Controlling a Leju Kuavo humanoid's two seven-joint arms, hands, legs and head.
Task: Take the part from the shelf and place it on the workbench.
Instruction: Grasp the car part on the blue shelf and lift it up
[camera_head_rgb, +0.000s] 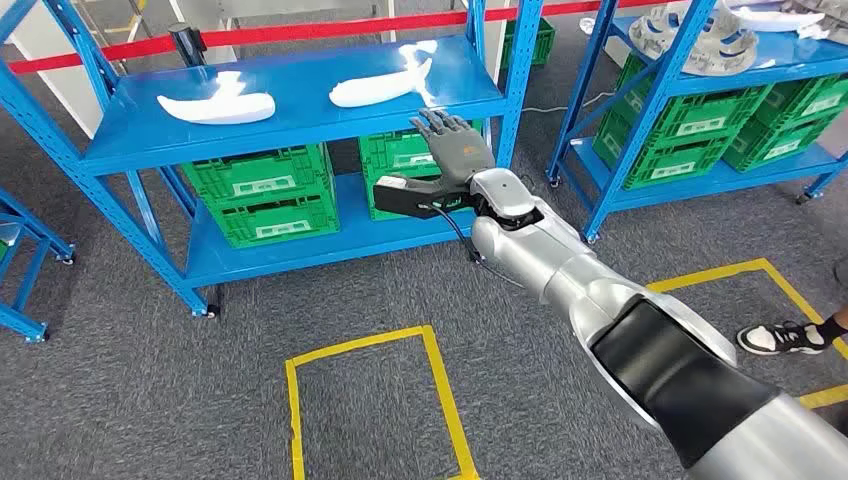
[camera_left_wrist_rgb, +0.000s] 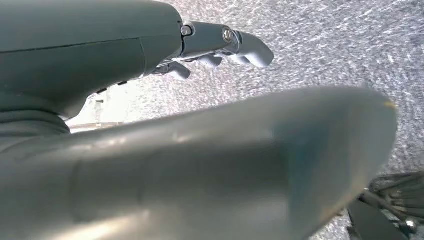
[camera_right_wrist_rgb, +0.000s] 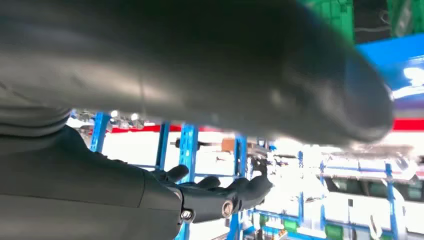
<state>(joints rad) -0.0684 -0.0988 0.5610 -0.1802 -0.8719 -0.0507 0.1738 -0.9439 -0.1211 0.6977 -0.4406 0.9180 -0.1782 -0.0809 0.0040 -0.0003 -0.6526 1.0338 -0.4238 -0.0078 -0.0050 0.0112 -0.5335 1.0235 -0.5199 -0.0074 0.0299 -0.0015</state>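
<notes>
My right hand (camera_head_rgb: 455, 148) is reaching out flat in the head view, dark fingers (camera_head_rgb: 438, 124) spread wide and holding nothing, touching nothing I can make out. Just beyond the fingertips, the white, smooth, curved moulded part (camera_head_rgb: 385, 85) is lying on the glossy blue metal shelf (camera_head_rgb: 300, 115); fingertips are sitting near the shelf's front edge, not on the part. A second white curved part (camera_head_rgb: 217, 104) is lying well off to the fingers' left on the same deck. Ribbed green plastic crates (camera_head_rgb: 262, 192) are sitting on the tier below the fingers.

Right wrist view is adding the fingers side-on: lightly curled, apart, nothing between them, bright blurred blue racking past them.

Left wrist view is showing my left hand (camera_left_wrist_rgb: 150, 55) over speckled grey carpet (camera_left_wrist_rgb: 340, 45), fingers (camera_left_wrist_rgb: 250, 47) loosely curled, nothing in them.
</notes>
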